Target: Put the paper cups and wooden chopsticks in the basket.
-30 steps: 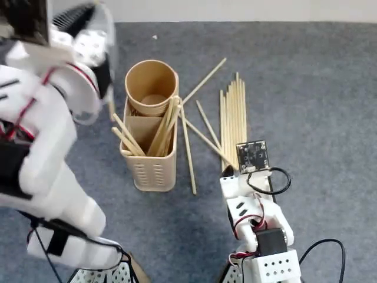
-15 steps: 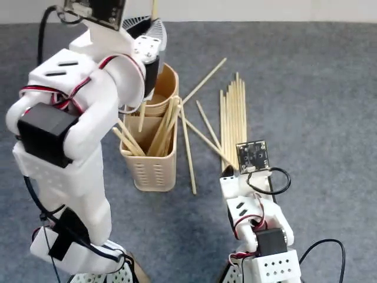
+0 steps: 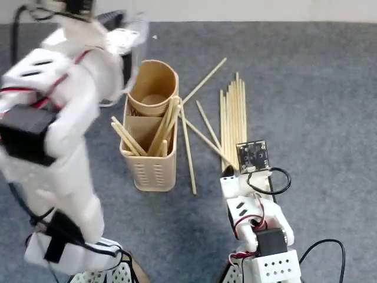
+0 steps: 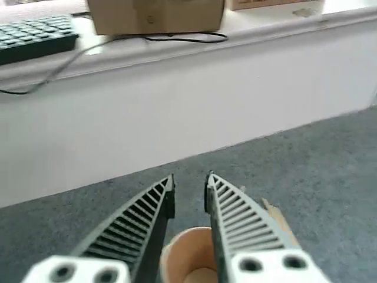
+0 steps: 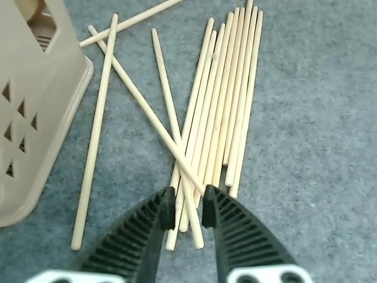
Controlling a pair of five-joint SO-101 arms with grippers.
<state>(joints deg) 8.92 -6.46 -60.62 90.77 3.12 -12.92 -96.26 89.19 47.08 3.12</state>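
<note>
**Change.** The left arm [image 3: 65, 88] has swung toward the table's [image 3: 318, 88] left edge. It covered part of the cup [image 3: 152, 85] half a second ago, and most of the rim now shows. The upright chopstick then seen beside the cup no longer stands there. The right arm [image 3: 259, 230] has not moved.

**Jaws.** The left gripper [image 4: 188, 180] hangs above the cup with its jaws narrowly parted and nothing between them. The right gripper [image 5: 188, 197] also has its jaws narrowly parted, set over the near ends of the loose chopsticks [image 5: 221, 100]. Contact with them cannot be told.

**Containers.** The basket stands upright on the table.
- Far end: one paper cup, mouth up.
- Near end: several chopsticks [image 3: 165, 127], leaning against the walls.

**Outside the basket.** A bundle of chopsticks lies to the basket's right, with a few crossing it. One stick [image 3: 188, 153] lies just beside the basket's right wall.
</note>
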